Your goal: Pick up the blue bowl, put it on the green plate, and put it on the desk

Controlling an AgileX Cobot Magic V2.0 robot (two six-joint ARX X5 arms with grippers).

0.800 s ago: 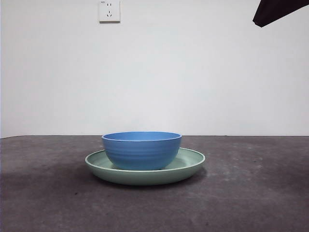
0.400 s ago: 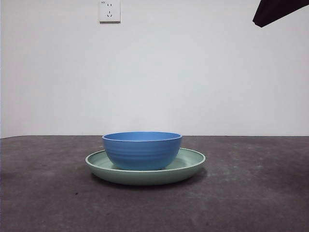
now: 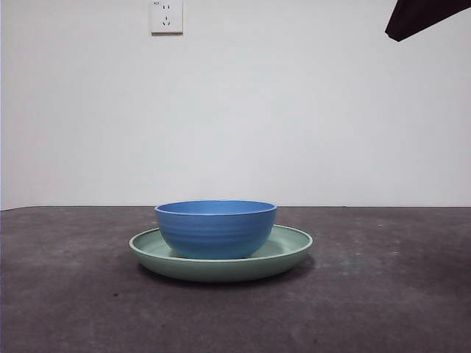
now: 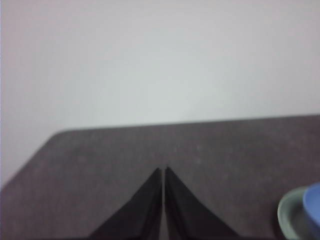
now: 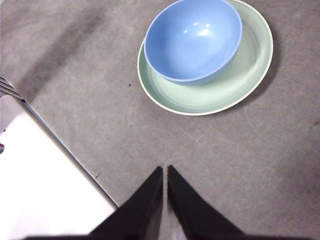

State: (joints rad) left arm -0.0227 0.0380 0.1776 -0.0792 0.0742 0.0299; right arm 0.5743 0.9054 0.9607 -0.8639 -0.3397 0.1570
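Note:
The blue bowl (image 3: 215,228) sits upright inside the green plate (image 3: 291,252) on the desk (image 3: 383,294), near the middle of the front view. The right wrist view shows the bowl (image 5: 192,39) off-centre in the plate (image 5: 235,85), empty. My right gripper (image 5: 165,170) is shut and empty, held high above the desk and apart from the plate. My left gripper (image 4: 163,171) is shut and empty, off to the side; the left wrist view shows only an edge of the plate (image 4: 289,217) and bowl (image 4: 313,207). A black arm tip (image 3: 423,16) shows at the front view's top right corner.
A white wall with a power socket (image 3: 167,16) stands behind the desk. The right wrist view shows the desk's edge with a white surface (image 5: 40,185) beyond it.

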